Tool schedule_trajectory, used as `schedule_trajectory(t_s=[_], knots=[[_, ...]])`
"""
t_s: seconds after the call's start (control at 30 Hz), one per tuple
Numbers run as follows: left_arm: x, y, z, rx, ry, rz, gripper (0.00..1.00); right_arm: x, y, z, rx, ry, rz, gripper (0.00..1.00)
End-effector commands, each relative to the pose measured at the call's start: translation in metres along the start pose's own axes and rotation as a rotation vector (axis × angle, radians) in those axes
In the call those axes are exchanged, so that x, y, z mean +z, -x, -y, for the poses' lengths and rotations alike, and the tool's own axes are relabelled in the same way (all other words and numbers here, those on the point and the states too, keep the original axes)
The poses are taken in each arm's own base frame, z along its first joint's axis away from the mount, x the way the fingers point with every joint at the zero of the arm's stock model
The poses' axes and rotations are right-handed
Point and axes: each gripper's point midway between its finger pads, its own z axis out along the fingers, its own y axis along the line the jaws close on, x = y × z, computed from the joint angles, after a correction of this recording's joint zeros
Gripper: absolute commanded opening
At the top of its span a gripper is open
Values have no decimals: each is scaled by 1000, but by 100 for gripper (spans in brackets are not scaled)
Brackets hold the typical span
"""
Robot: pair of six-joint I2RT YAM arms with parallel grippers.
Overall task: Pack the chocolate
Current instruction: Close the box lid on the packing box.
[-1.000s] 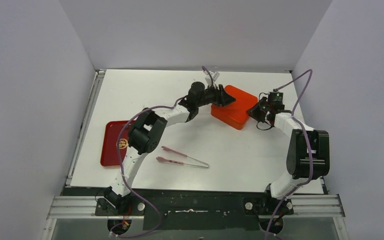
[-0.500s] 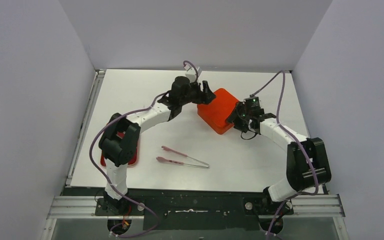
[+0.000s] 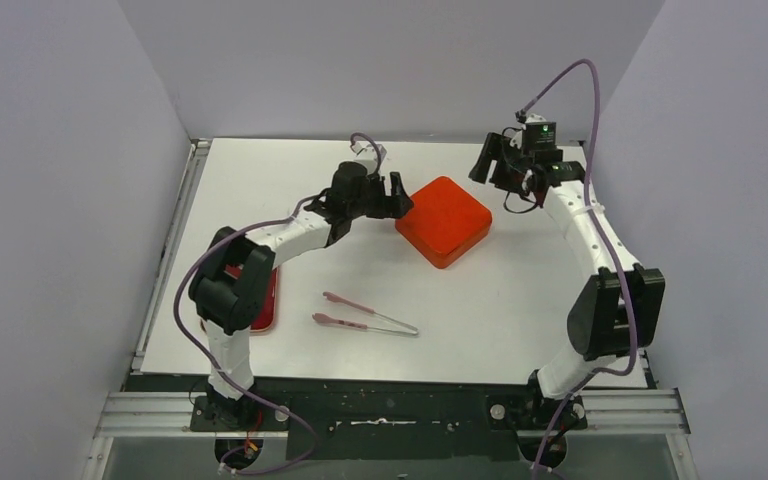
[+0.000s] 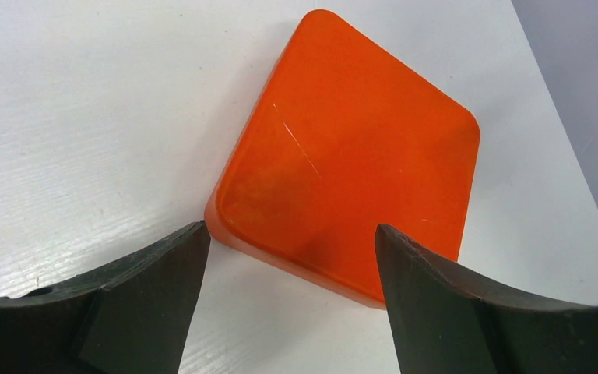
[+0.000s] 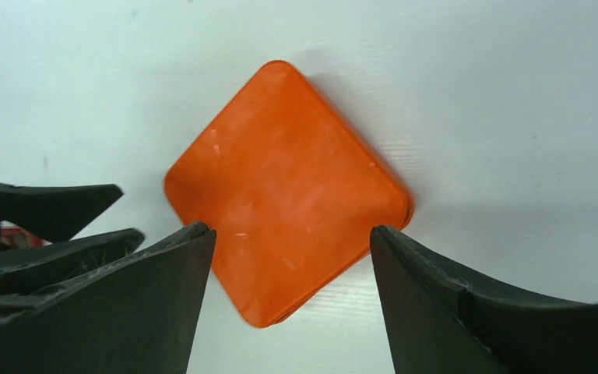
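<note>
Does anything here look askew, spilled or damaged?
The orange lid lies diagonal to the edges of the table and has a thin scratch on top. Nothing looks spilled.

A white table (image 3: 505, 300) stands enclosed by plain pale grey walls (image 3: 390, 60) on three sides.

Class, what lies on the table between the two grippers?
The orange lid, between the left gripper and the right gripper, seen best in the top external view.
</note>
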Motion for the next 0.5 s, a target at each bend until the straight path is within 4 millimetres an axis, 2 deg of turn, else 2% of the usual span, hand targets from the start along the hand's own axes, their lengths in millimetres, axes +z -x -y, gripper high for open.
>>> schedule_trajectory(t_s=[0.0,0.1,0.23,0.47], knots=[[21,26,10,-13,-63,87,76,27,-20,34,-49,11,-172,75],[36,23,3,-11,-43,79,74,41,-25,46,-11,3,-194,74],[49,20,4,-41,-62,90,70,51,-30,59,27,-10,-212,73],[50,27,24,-60,-132,115,67,67,-43,64,67,10,-234,73]])
